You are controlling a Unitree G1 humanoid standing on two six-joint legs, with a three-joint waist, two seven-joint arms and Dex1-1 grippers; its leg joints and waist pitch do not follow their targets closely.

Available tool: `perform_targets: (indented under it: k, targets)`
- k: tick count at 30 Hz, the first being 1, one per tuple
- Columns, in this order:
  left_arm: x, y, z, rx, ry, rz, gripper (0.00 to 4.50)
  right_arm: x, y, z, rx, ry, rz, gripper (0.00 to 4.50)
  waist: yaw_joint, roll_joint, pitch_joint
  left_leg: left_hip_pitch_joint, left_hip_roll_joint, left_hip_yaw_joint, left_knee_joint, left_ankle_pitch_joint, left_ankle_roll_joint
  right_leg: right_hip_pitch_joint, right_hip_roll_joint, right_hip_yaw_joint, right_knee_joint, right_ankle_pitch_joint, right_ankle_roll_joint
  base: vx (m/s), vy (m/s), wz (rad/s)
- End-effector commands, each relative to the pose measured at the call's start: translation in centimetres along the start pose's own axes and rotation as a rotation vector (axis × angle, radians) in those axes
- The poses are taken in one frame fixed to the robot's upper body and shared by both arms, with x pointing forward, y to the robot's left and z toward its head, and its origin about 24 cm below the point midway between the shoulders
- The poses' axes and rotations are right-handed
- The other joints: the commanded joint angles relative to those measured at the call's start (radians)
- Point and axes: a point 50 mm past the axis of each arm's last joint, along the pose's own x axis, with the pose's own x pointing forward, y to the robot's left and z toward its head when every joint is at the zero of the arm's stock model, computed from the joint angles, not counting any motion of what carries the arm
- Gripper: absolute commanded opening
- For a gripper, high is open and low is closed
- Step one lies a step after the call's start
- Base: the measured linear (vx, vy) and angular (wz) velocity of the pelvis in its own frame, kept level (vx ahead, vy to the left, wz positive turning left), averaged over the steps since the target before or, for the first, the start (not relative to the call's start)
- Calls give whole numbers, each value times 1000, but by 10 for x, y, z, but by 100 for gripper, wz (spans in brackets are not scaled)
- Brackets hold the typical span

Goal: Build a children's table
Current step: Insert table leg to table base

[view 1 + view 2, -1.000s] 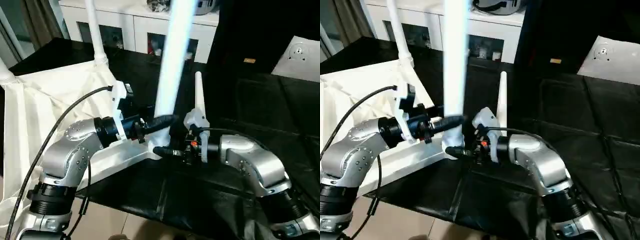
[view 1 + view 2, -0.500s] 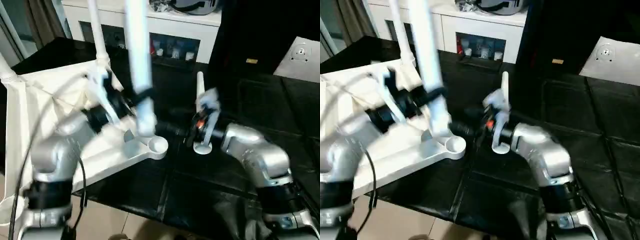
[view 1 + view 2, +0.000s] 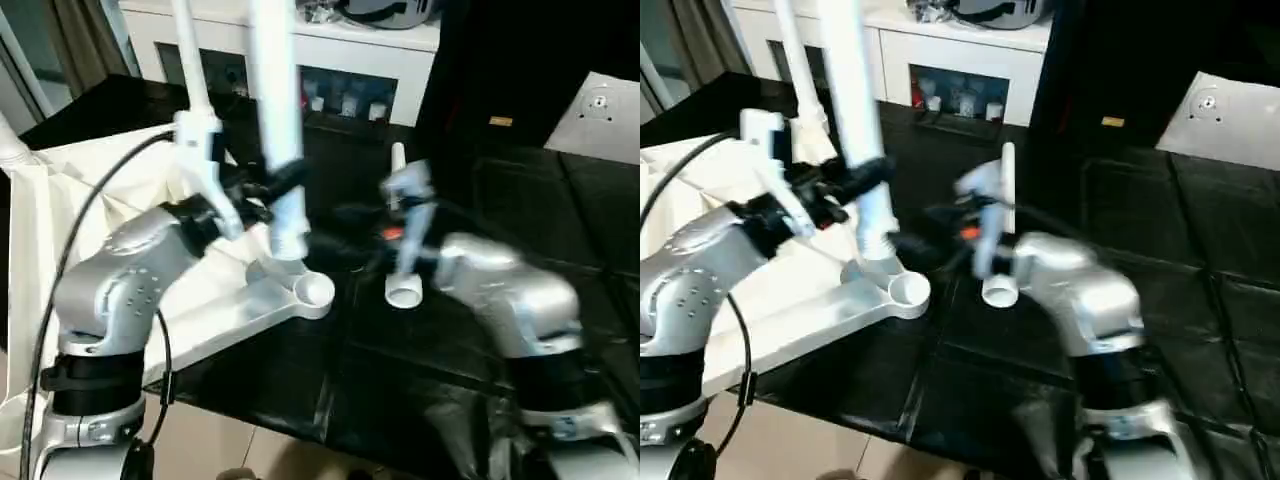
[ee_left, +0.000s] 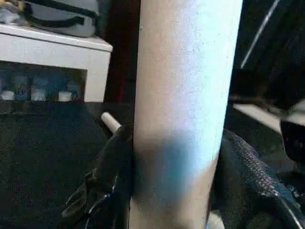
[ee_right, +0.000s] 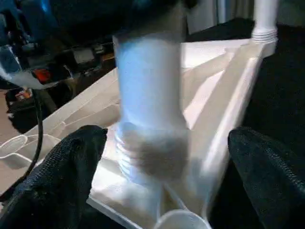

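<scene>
Our left gripper (image 3: 285, 180) clamped on upright leg (image 3: 275, 110), near the open corner socket (image 3: 272, 268), spare leg (image 3: 400, 225) lying just beside on our right, open black mat (image 3: 480, 400) nearer us

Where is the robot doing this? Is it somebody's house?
Probably an indoor room, maybe a home or a test room. A white cabinet with little windows stands at the back, a black mat covers the table, and a curtain hangs in the corner.
</scene>
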Motion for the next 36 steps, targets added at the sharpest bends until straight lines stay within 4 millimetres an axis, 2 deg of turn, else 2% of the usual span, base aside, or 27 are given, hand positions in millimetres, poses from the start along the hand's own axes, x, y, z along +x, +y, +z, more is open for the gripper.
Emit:
perform_targets:
  k: [1, 4, 6, 8, 13, 15, 24, 26, 32, 36]
  targets:
    - [3, -7, 5, 57, 4, -14, 198, 2, -1, 4, -15, 11, -14, 450, 4, 3, -70, -20, 43, -8, -62, 8, 42, 72, -87, 66, -70, -309, -49, 0, 0, 0]
    - [7, -15, 3, 69, 13, -35, 198, 8, 0, 5, -18, 13, -8, 450, 4, 3, -70, -21, 43, -7, -62, 12, 36, 72, -87, 68, -68, -287, -56, 0, 0, 0]
    - [9, -19, 2, 81, 20, -45, 198, 12, -1, 6, -14, 14, -20, 424, 4, -1, -70, -22, 43, -7, -62, 10, 36, 73, -87, 68, -68, -286, -60, 0, 0, 0]
    - [10, -19, 1, 83, 21, -47, 198, 13, -1, 6, -12, 14, -24, 413, 4, 1, -70, -22, 42, -6, -62, 10, 34, 74, -87, 68, -68, -289, -57, 0, 0, 0]
    - [15, -28, 3, 66, 3, -74, 198, 18, -3, 6, -11, 17, -33, 371, 3, -5, -70, -25, 40, -5, -61, 13, 33, 76, -88, 68, -68, -288, -54, 0, 0, 0]
    - [15, -30, 2, 68, 4, -78, 198, 19, -4, 7, -11, 14, -35, 338, 5, -3, -70, -24, 42, -6, -62, 16, 33, 75, -89, 69, -67, -287, -54, 0, 0, 0]
    - [13, -28, -1, 83, 27, -80, 198, 20, -5, 8, -7, 6, -33, 271, 3, -2, -69, -23, 41, -5, -61, 14, 34, 73, -87, 68, -68, -293, -46, 0, 0, 0]
    - [13, -29, -2, 95, 35, -84, 198, 20, -5, 8, -6, 3, -31, 240, 2, -1, -70, -23, 42, -7, -61, 19, 36, 72, -86, 68, -66, -276, -51, 0, 0, 0]
    - [14, -30, -4, 113, 49, -96, 198, 21, -4, 8, -3, 8, -17, 201, 2, -1, -70, -23, 43, -6, -61, 20, 34, 74, -88, 69, -63, -263, -60, 0, 0, 0]
    - [14, -30, -4, 128, 57, -96, 198, 21, -4, 7, -3, 15, -13, 196, 3, -1, -70, -23, 42, -6, -61, 19, 33, 74, -88, 69, -64, -266, -61, 0, 0, 0]
